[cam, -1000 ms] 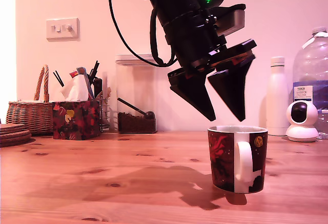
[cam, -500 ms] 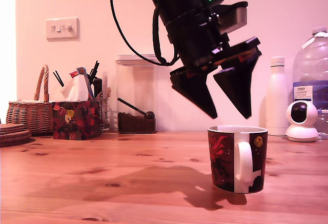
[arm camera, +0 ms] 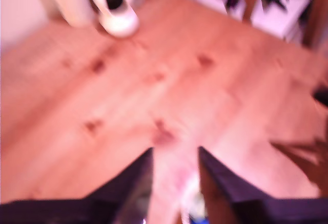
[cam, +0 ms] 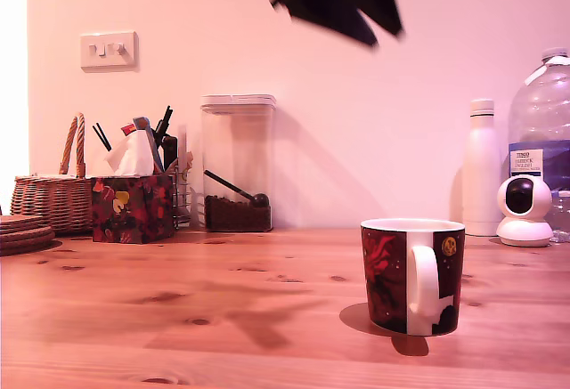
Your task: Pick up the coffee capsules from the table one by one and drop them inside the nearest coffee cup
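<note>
The dark coffee cup (cam: 412, 275) with red pattern, white handle and white rim stands upright on the reddish-brown pine table (cam: 178, 309), at the exterior view's right. My gripper (cam: 381, 33) is a dark blur high above the table, up and to the exterior view's left of the cup. In the wrist view my gripper (arm camera: 175, 150) is open, its two dark fingers apart with bare table (arm camera: 154, 80) showing through the gap. A pale blur near the fingers' bases cannot be made out. No coffee capsule shows in either view.
Along the back wall stand a wicker basket (cam: 52, 198), a patterned tissue box (cam: 134, 207), a clear lidded container (cam: 237, 162), a white bottle (cam: 482, 168), a small white camera (cam: 524, 211) (arm camera: 115, 8) and a large water bottle (cam: 545, 131). Coasters (cam: 22, 233) lie at the far left.
My gripper has risen fast from just above the cup's rim to the top of the exterior view, shifting slightly left. The cup has not moved.
</note>
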Available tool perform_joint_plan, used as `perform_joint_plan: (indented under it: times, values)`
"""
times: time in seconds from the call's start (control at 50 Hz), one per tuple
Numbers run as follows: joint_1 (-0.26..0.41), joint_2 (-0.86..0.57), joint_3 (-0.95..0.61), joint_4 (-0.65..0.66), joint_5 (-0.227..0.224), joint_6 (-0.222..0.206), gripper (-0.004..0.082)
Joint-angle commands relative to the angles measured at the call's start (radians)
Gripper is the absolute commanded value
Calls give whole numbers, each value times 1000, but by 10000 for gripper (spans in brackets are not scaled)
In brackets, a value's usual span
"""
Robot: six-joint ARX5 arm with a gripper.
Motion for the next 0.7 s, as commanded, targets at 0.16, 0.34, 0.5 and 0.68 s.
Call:
perform_joint_plan:
  times: [0.16,0.34,0.5,0.68]
  values:
    - [45,-46,-56,111,38,-3,-19]
    - [61,-104,-173,246,37,-29,-19]
    - [72,-165,-315,386,37,-48,-19]
    - [92,-225,-449,507,37,-94,-19]
